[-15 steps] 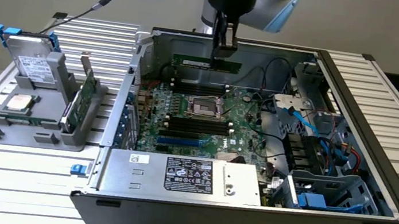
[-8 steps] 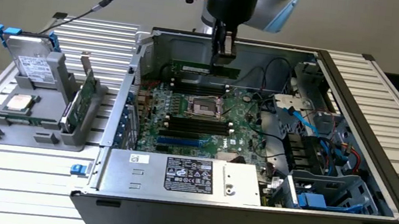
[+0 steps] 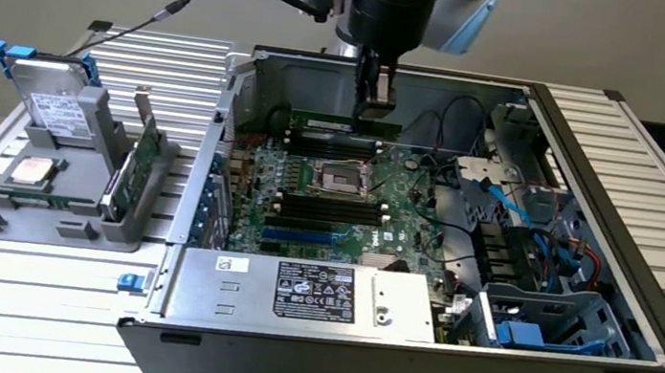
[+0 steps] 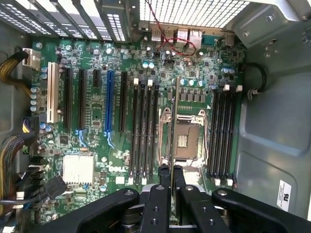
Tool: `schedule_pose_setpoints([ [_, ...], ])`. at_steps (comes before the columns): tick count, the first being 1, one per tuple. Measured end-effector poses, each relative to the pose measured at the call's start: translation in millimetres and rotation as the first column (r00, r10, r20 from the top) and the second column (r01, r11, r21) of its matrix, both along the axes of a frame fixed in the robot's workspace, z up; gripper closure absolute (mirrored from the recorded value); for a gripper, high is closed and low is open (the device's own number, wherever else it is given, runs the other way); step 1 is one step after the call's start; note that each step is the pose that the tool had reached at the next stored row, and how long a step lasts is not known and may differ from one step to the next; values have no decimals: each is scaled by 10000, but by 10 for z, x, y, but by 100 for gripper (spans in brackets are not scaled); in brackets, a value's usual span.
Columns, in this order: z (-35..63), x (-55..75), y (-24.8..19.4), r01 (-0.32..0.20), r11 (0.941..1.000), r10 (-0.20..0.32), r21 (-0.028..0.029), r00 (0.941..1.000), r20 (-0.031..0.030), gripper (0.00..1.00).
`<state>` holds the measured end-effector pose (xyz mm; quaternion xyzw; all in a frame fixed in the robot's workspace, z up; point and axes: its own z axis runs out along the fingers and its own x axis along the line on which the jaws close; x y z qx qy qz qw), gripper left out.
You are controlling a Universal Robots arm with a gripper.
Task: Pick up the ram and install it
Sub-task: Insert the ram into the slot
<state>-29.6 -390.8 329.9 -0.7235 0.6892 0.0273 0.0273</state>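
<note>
Green and edge-down, the ram (image 3: 340,126) hangs pinched in the tool (image 3: 377,107) above the motherboard (image 4: 97,116), held parallel to the black memory slots (image 4: 146,131), likely so it can line up with one.

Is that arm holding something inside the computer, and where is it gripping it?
Its fingers pinch the ram by its upper edge, nearer its end on the exterior view's right.
</note>
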Motion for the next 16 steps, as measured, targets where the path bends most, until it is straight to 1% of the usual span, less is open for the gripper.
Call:
schedule_pose_setpoints([
  [5,-90,6,-36,0,10000,0,0,10000,0,87],
  [6,-109,6,-47,0,10000,0,-1,10000,-1,87],
  [7,-146,6,-67,0,10000,0,-1,10000,-1,87],
  [16,-310,6,-156,0,10000,0,1,10000,0,87],
])
